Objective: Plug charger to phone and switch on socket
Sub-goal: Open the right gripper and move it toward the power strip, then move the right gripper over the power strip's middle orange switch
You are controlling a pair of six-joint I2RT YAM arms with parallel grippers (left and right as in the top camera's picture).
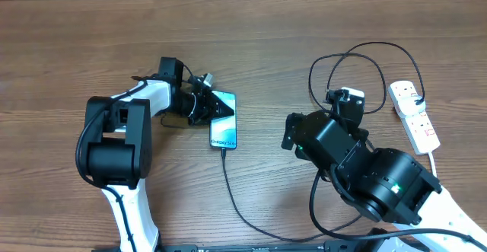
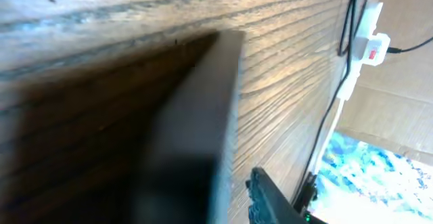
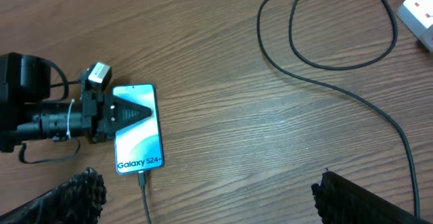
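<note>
Underneath, wood-grain table (image 1: pixel 266 46); left claw (image 1: pixel 211 106) at phone (image 1: pixel 224 128), grip unclear; right claw (image 3: pixel 210 198) released.

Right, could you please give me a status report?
Right gripper jaws open. Left gripper jaws over phone top, grip unclear. Charger in phone; power strip untouched.

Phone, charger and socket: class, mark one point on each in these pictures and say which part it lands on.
phone (image 3: pixel 139 139): right wrist view, middle of its screen.
charger (image 3: pixel 141 177): right wrist view, plug at the phone's lower edge.
socket (image 1: pixel 415 116): overhead view, middle of its white body.
</note>
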